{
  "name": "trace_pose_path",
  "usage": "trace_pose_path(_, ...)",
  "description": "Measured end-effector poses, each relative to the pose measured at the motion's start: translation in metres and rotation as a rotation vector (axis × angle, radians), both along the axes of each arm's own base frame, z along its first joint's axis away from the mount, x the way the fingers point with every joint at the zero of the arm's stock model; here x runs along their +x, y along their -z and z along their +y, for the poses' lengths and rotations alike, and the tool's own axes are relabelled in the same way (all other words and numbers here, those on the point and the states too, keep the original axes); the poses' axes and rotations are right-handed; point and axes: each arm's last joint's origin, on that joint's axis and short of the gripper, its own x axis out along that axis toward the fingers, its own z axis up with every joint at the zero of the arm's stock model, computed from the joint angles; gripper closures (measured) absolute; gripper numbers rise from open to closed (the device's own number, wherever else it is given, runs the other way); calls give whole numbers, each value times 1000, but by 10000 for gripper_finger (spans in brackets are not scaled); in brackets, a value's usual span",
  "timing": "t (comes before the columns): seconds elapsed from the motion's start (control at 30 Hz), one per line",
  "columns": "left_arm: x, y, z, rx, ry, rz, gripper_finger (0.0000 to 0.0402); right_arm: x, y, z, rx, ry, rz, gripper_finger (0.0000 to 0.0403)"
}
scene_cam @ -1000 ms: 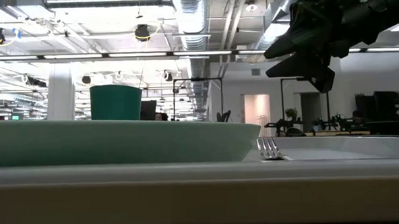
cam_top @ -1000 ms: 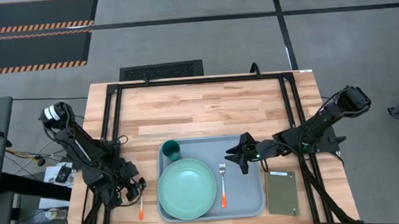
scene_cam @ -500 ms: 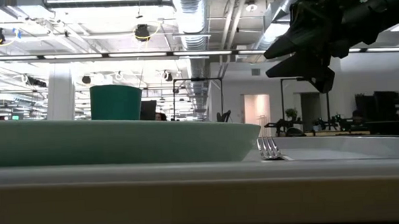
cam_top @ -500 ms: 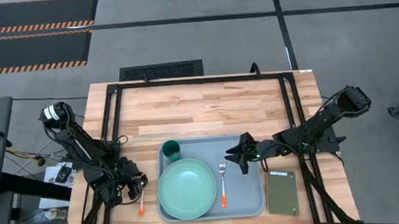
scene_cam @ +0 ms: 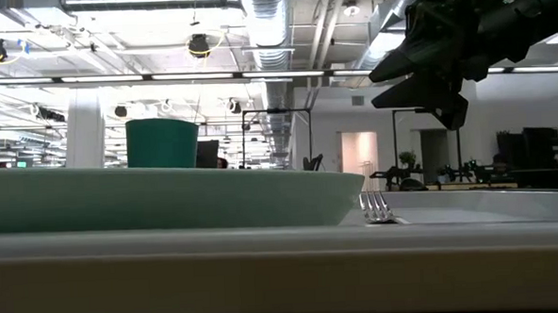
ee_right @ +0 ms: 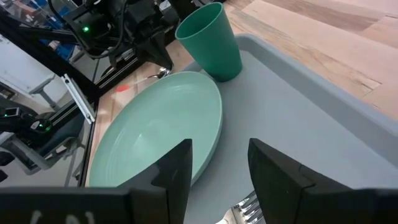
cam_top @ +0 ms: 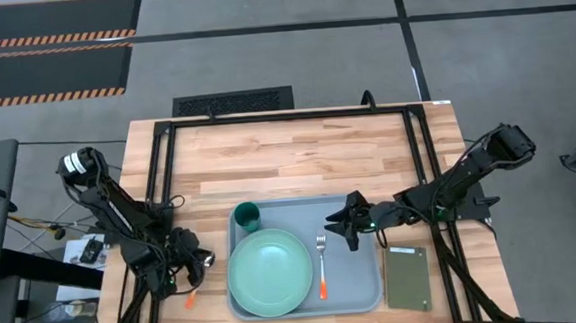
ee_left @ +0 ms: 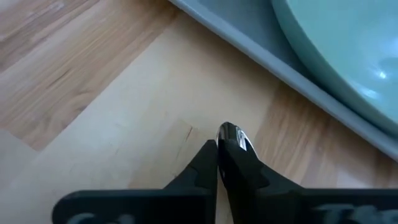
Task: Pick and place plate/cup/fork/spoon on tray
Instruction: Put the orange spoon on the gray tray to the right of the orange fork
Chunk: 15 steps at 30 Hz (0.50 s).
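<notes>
The pale blue-grey tray (cam_top: 360,277) lies near the table's front edge. On it are the mint-green plate (cam_top: 269,273), the dark green cup (cam_top: 248,219) and the fork (cam_top: 321,265). The spoon (cam_top: 194,285) is on the wood just left of the tray, its orange tip (cam_top: 189,300) toward the near edge. My left gripper (cam_top: 201,261) is shut on the spoon. My right gripper (cam_top: 344,228) hangs open over the tray's right part, with nothing between its fingers (ee_right: 177,165). The low view shows the cup (scene_cam: 162,143), the plate (scene_cam: 167,194) and the fork's tines (scene_cam: 376,209). My left gripper pinches the spoon between its two fingers at the bowl end; the shiny bowl tip (ee_left: 229,132) sticks out just past the fingertips. The fingers come from above, slanting down toward the table. The handle trails back toward the near edge, low over the wood; whether it is clear I cannot tell.
An olive-green rectangular pad (cam_top: 407,277) lies right of the tray by the near edge. A black frame (cam_top: 285,117) runs around the tabletop. Bare wood (cam_top: 298,156) stretches across the far half of the table.
My left gripper has shut on the spoon's bowl end beside the tray. The spoon has turned about: its orange tip has swung toward the table's left edge and a little away from the near edge.
</notes>
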Motion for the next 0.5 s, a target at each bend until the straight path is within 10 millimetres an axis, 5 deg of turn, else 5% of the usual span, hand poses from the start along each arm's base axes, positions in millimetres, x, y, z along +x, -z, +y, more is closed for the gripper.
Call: trace_pose_path(0.5,13,-32,-21,-38,-69,-106,401,1,1,0,10,22,-1,223)
